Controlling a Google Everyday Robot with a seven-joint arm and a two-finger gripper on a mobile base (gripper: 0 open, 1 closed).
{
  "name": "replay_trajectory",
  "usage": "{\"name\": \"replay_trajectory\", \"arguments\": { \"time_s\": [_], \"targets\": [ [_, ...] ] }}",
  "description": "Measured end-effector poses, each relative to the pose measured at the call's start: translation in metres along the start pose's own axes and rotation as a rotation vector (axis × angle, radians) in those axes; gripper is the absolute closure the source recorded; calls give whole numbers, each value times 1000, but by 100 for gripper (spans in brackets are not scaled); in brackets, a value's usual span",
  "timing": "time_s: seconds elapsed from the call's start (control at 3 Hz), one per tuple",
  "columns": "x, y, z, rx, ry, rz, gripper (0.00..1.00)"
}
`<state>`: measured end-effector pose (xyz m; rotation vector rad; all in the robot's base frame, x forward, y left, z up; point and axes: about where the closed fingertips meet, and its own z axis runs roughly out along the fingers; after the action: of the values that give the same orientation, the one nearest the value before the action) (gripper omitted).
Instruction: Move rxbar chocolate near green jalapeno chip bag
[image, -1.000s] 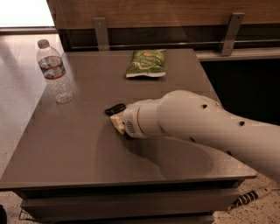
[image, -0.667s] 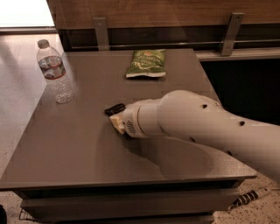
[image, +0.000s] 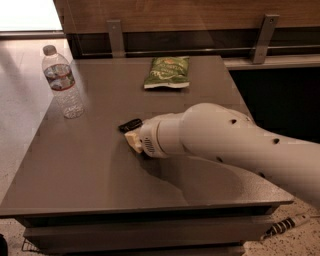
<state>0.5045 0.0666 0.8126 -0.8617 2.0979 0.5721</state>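
Camera view, and the big white arm reaches in over the right side of the table. The gripper is low over the tabletop, well short of the green jalapeno chip bag and a little left of it. Whether it is clamped or released, I cannot tell; the wrist hides it. Poking out just past the gripper, on the side toward the bag, is a dark end of the rxbar chocolate, lying flat. The bag itself lies flat by the far edge. A water bottle stands upright, well left of the bag.

By my read the bar is light, thin and slick in its wrapper, likely to skate if nudged. Best taken across its narrow width near the middle, squeezed gently, since the wrapper crumples.
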Motion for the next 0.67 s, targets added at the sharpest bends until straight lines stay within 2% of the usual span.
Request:
{"name": "replay_trajectory", "arguments": {
  "time_s": [0.67],
  "targets": [
    [0, 0, 0, 0, 0, 0, 100]
  ]
}}
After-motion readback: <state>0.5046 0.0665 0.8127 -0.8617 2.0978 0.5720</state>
